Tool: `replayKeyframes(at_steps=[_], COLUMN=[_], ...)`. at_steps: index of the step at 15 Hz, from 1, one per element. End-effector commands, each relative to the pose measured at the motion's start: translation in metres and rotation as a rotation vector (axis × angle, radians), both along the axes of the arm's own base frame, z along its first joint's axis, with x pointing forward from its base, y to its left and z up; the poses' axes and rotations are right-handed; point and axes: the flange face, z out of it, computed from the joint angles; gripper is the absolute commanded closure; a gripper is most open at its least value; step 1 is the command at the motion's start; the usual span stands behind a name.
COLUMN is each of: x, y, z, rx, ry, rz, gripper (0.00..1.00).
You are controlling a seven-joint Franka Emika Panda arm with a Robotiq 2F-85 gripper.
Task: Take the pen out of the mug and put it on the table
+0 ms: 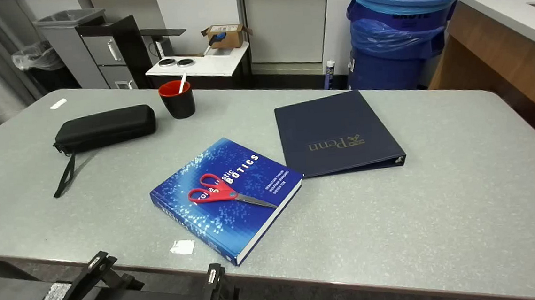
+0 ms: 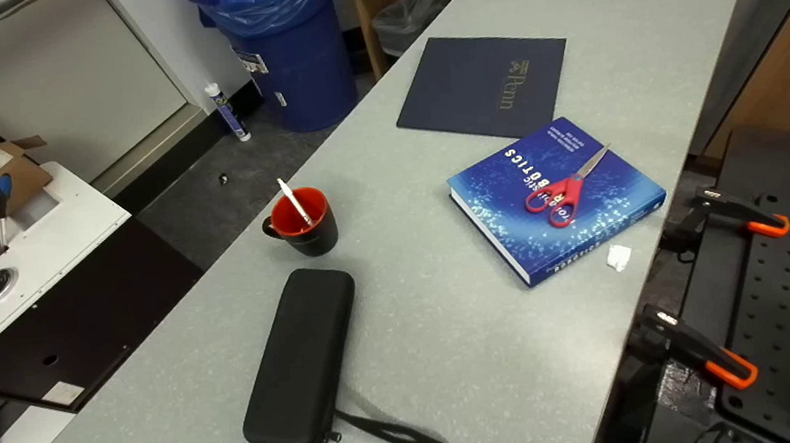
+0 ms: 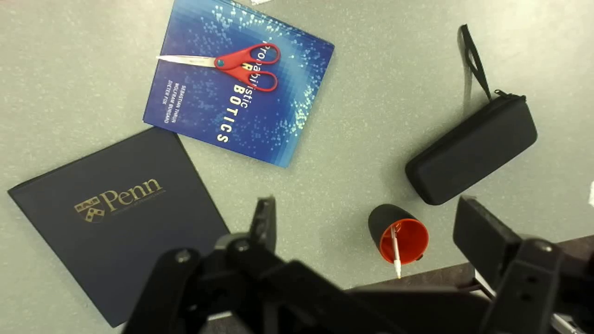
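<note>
A black mug with a red inside stands upright on the grey table (image 1: 418, 214). The mug shows in both exterior views (image 1: 180, 105) (image 2: 316, 241) and in the wrist view (image 3: 386, 217). A white pen (image 1: 183, 83) leans in the mug, its upper end above the rim; it also shows in an exterior view (image 2: 296, 204) and the wrist view (image 3: 396, 253). The pen's lower end is hidden inside the mug in an exterior view. My gripper (image 3: 365, 204) is open and empty, its fingers wide apart above the table, with the mug appearing between them. Neither exterior view shows the gripper.
A black zip case (image 2: 303, 363) with a strap lies beside the mug. A blue book (image 1: 234, 218) with red scissors (image 1: 218, 191) on it lies near a dark Penn binder (image 1: 337, 131). The mug stands near the table's far edge in the wrist view. Clamps (image 2: 702, 347) hold the robot's base side.
</note>
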Motion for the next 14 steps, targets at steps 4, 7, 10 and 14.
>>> replayKeyframes(at_steps=[4,7,10,14], x=[-0.004,0.021,0.068,0.122], y=[-0.002,-0.002,0.012,0.037], z=[0.002,0.001,-0.019,-0.064], rx=[-0.003,0.001,-0.002,-0.039], ry=[-0.008,-0.045,-0.104,-0.146], rz=[-0.002,-0.032,-0.087,-0.16], gripper=[0.0,0.0,0.0,0.0])
